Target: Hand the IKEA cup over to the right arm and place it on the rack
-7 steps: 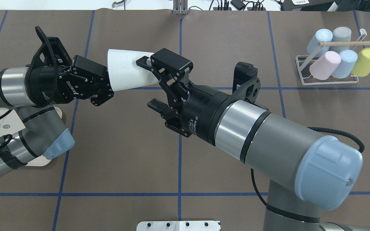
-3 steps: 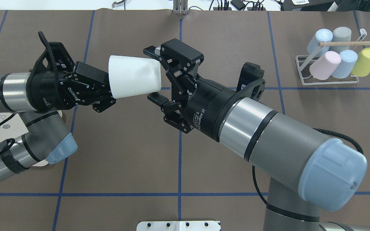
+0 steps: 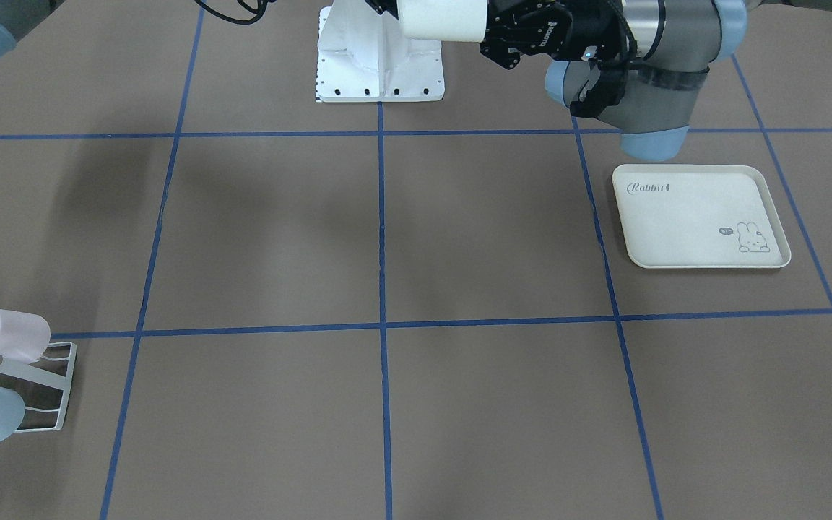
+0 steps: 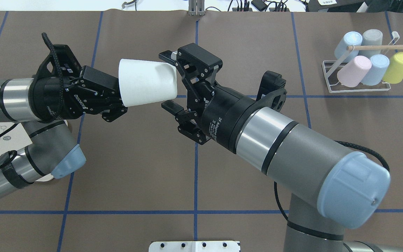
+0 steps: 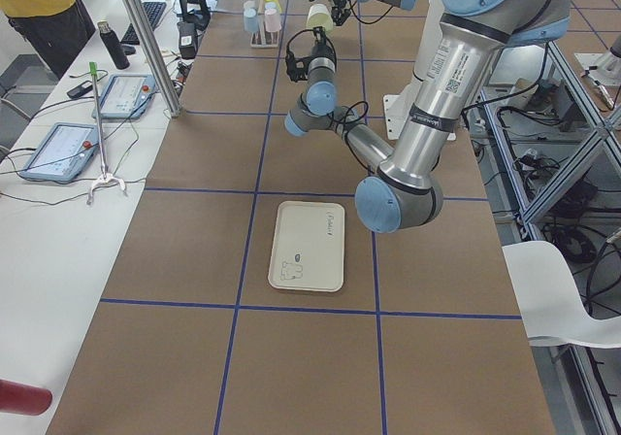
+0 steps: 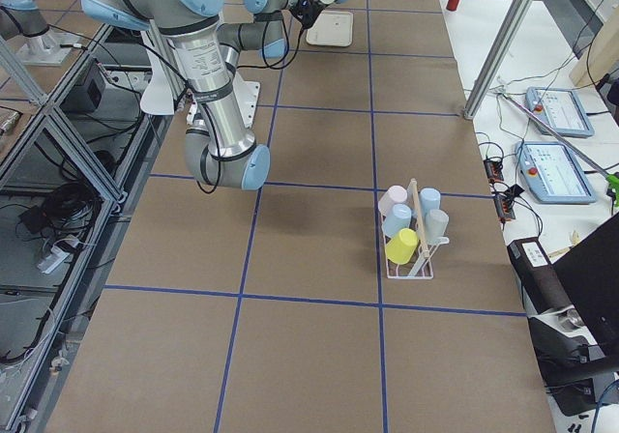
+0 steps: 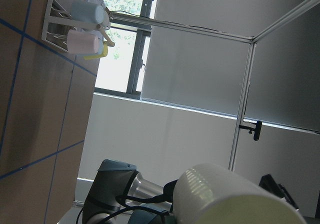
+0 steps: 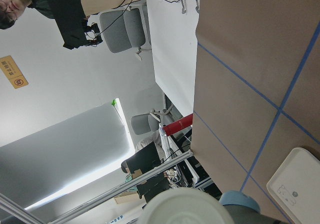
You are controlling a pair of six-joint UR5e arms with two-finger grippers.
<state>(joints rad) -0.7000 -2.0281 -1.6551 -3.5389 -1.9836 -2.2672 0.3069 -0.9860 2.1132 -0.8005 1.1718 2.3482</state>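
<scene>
cup (image 4: 147, 82) hangs in the air over mid-table in the overhead view, left claw (image 4: 117, 96) clamped on its open end. right claw (image 4: 166, 80) is spread apart astride its base, where a second ago one finger overlapped its side. rack (image 4: 359, 90), far right, carries five coloured cups (image 4: 353, 71). front view shows the tray (image 3: 676, 217) whole; overhead, the left arm (image 4: 12, 98) covers most of it.

Smooth, slightly glossy white cup (image 4: 147, 82), seemingly plastic. Right arm (image 4: 292, 154): satin silver metal band, matt grey shell, smooth pale-blue cap. Bench (image 4: 135, 168) covered in matt brown paper-like sheet. White wire rack (image 4: 359, 90) with pale wooden rod (image 4: 385, 46).
</scene>
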